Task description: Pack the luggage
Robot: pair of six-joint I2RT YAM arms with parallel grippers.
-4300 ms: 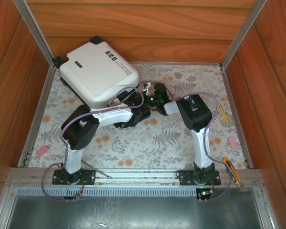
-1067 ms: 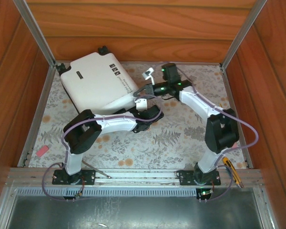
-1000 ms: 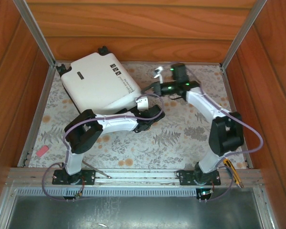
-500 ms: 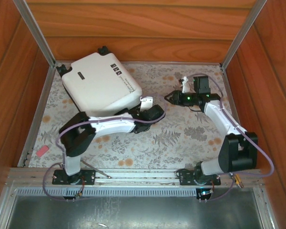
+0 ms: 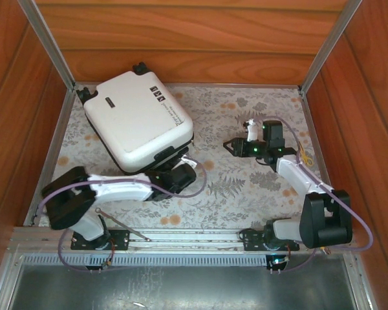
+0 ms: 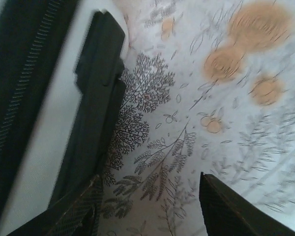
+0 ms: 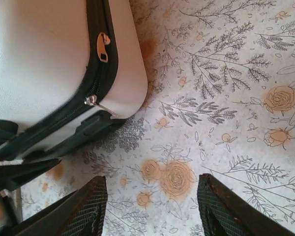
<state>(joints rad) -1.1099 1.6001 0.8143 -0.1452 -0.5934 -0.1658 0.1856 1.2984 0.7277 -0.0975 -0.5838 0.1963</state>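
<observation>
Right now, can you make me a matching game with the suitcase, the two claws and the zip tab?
1 luggage
2 left gripper
3 right gripper
4 zipper pull

A open, right of the luggage, apart from it
B white, closed, far left
C brass-coloured, on black band
D open, close by the luggage's near edge

Pairs: 1-B, 2-D, 3-A, 4-C

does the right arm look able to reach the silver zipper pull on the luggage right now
Probably yes. The right end effector is open and faces the luggage corner where the silver zipper pull hangs, with just mat between them; the left arm lies off to the side.
</observation>
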